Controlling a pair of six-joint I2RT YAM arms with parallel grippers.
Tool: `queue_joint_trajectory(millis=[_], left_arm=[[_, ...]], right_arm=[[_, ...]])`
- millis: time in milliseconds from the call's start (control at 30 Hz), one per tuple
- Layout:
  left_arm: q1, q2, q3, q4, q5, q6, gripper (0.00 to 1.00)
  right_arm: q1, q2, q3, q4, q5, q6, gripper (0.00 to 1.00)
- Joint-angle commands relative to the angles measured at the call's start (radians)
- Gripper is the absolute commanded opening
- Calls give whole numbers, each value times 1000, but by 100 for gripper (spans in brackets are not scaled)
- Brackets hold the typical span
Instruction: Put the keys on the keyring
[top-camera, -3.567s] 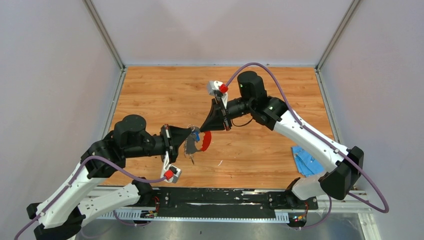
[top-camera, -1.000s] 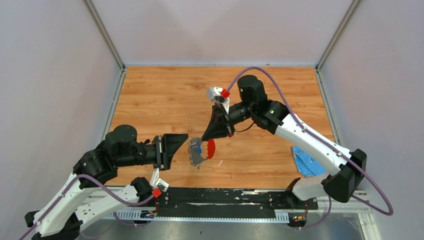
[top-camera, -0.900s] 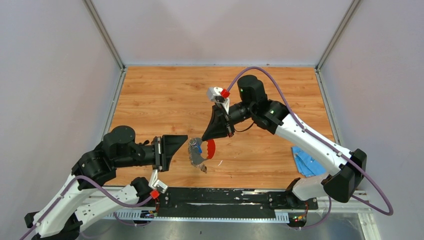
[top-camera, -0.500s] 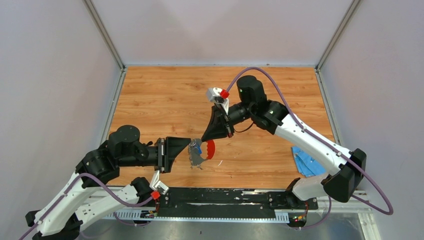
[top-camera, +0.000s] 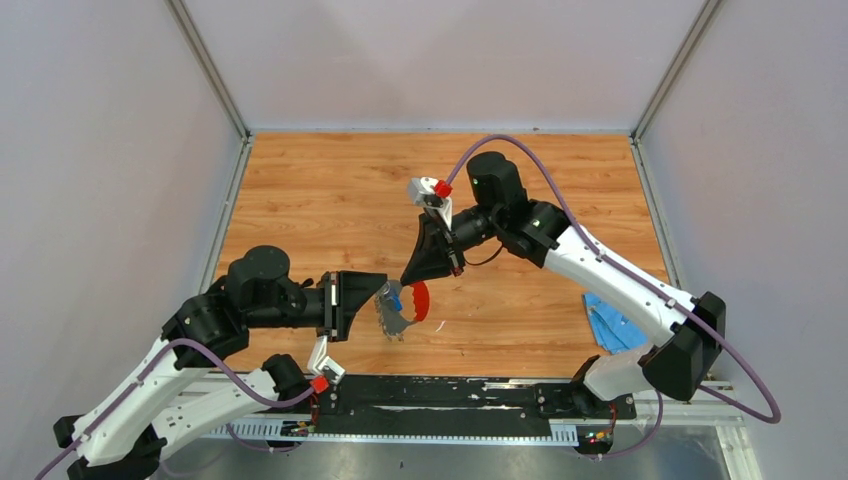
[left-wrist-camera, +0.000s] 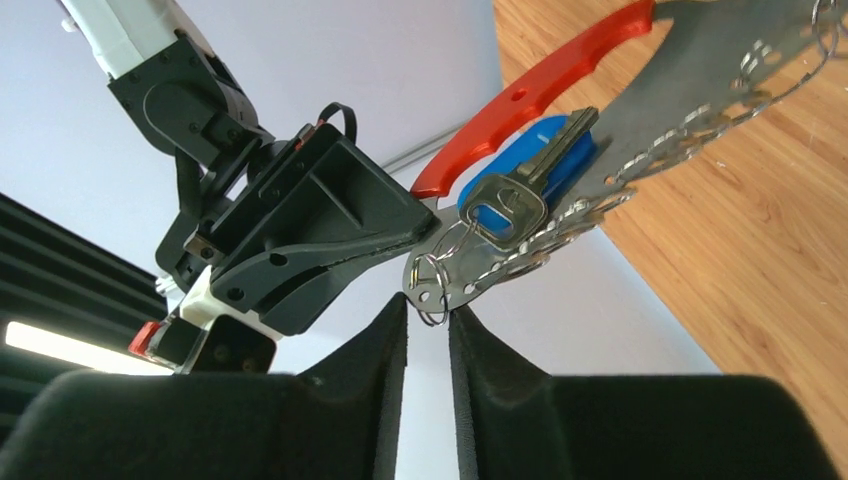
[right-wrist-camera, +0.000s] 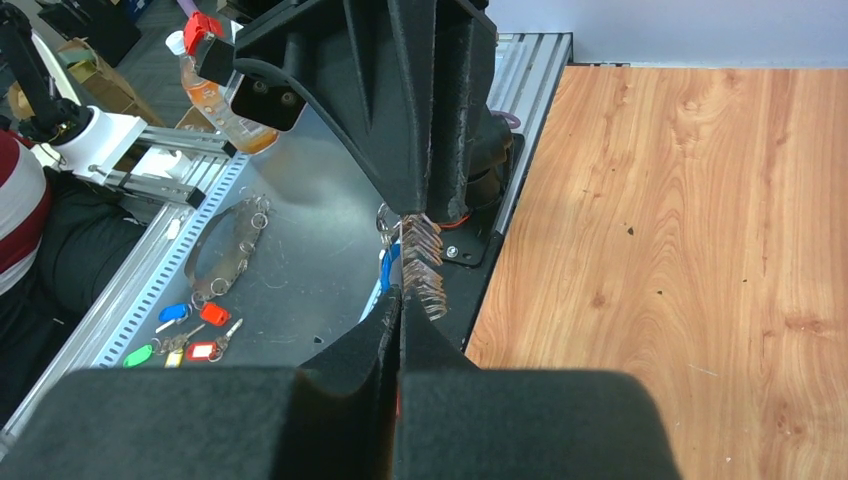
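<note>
From above, the right gripper (top-camera: 406, 280) is reaching down from a raised, bent arm and holding the keyring (top-camera: 419, 299) in the air over the near middle of the table (top-camera: 320, 190). The grey metal plate is hanging below it. The left gripper (top-camera: 380, 296) is lying nearly level on a low, folded arm, with its tip right at the plate. A blue cloth (top-camera: 610, 322) is lying well apart on the right.

In the left wrist view, a key (left-wrist-camera: 522, 186) with a blue tag is resting against the red loop. A small wire ring (left-wrist-camera: 430, 292) is hanging from it and dipping between the left fingers (left-wrist-camera: 392, 345). A narrow gap is showing between them, and I cannot tell whether they are pinching the ring. The wire looks stiff, springy and slick, likely to slide out of a loose grip. The flat head of the key looks like the surer place to hold.

In the right wrist view, the right fingers are pressing together on the thin edge of the keyring. It seems light and rigid, though its loose pieces would probably swing.
</note>
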Motion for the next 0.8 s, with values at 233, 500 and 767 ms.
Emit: queue_joint_trajectory(millis=[233, 500, 767], left_arm=[[-1, -51, -20, 32, 8, 140, 7], [0, -64, -15, 27, 51, 62, 2], [-1, -10, 87, -92, 52, -71, 5]], right_arm=[[10, 11, 61, -34, -19, -6, 0], [7, 15, 82, -50, -22, -10, 0], [10, 17, 78, -51, -22, -5, 0]])
